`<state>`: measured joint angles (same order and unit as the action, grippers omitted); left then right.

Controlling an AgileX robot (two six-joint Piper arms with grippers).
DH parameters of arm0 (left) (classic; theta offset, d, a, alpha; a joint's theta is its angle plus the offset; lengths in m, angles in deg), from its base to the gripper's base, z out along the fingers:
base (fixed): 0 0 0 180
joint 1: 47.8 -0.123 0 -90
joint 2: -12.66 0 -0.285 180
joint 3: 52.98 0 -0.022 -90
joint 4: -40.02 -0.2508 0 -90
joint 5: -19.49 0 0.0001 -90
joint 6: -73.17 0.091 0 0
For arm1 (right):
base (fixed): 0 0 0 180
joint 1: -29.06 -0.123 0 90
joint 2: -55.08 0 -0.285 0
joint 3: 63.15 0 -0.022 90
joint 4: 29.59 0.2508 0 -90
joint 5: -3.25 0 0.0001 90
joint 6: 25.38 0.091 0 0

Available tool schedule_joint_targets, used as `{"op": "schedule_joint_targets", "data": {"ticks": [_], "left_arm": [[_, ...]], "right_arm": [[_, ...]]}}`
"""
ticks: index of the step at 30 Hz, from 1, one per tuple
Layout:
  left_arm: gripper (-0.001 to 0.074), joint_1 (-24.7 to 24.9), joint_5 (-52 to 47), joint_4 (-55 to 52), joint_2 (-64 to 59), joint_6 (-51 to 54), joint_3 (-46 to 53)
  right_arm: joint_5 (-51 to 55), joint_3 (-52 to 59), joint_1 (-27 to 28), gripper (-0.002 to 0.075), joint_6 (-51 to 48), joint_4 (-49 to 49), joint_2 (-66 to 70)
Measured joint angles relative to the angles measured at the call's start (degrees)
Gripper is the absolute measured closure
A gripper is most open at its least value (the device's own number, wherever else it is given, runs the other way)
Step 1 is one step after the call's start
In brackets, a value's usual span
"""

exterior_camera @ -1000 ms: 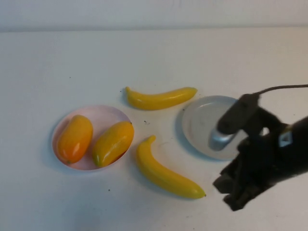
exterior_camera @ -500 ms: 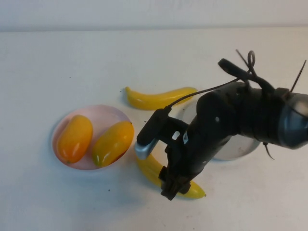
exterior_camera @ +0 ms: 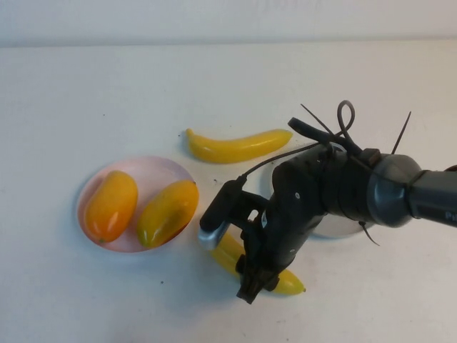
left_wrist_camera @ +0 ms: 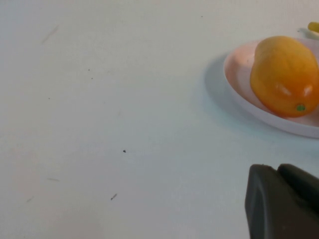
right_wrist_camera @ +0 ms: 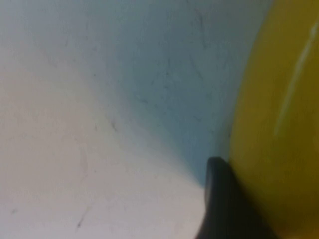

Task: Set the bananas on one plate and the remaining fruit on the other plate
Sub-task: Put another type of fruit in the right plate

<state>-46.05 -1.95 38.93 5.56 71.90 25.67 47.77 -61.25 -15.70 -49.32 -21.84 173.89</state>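
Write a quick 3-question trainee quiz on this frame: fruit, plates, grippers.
1. True or false: both mango-like fruits already lie on the pink plate.
2. Which banana is the right gripper down at: A) the far banana beside the grey-blue plate, B) the near banana between the plates?
3. Fill in: the number of bananas on the grey-blue plate is ___.

Key
1. True; they lie side by side on it.
2. B. One finger touches its yellow skin in the right wrist view; a closed grip is not shown. The left gripper is shut, parked over bare table near the pink plate.
3. Zero; both bananas lie on the table.
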Motion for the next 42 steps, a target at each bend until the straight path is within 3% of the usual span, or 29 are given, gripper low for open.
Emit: {"op": "schedule_joint_targets", "data": {"ticks": [6, 11, 15, 19, 23, 29, 36, 42], "left_arm": [[0.0733, 0.0, 0.0, 0.0, 0.0, 0.0, 0.0], [0.0733, 0.0, 0.0, 0.0, 0.0, 0.0, 0.0], [0.0733, 0.0, 0.0, 0.0, 0.0, 0.0, 0.0], [0.0733, 0.0, 0.0, 0.0, 0.0, 0.0, 0.0], [0.0733, 0.0, 0.0, 0.0, 0.0, 0.0, 0.0], [0.0733, 0.0, 0.0, 0.0, 0.0, 0.0, 0.0], [0.0733, 0.0, 0.0, 0.0, 0.0, 0.0, 0.0], [0.0733, 0.0, 0.0, 0.0, 0.0, 0.0, 0.0]], "right_arm": [[1.1, -0.1, 0.0, 0.0422, 3.8, -1.9, -1.5], [2.1, -0.1, 1.0, 0.0422, 23.9, -8.8, -9.8], [2.4, -0.4, 6.7, 0.0422, 38.5, -13.5, -13.0], [3.2, -0.4, 14.4, 0.0422, 43.8, -15.1, -10.7], [2.7, -0.4, 17.8, 0.0422, 44.1, -15.5, -7.4], [-0.1, -0.4, 18.1, 0.0422, 40.1, -13.2, -3.9], [2.0, -2.3, 18.1, 0.0302, 36.5, -10.5, -3.3], [8.5, -10.6, 17.7, 0.0282, 24.4, -9.9, -3.3]]}}
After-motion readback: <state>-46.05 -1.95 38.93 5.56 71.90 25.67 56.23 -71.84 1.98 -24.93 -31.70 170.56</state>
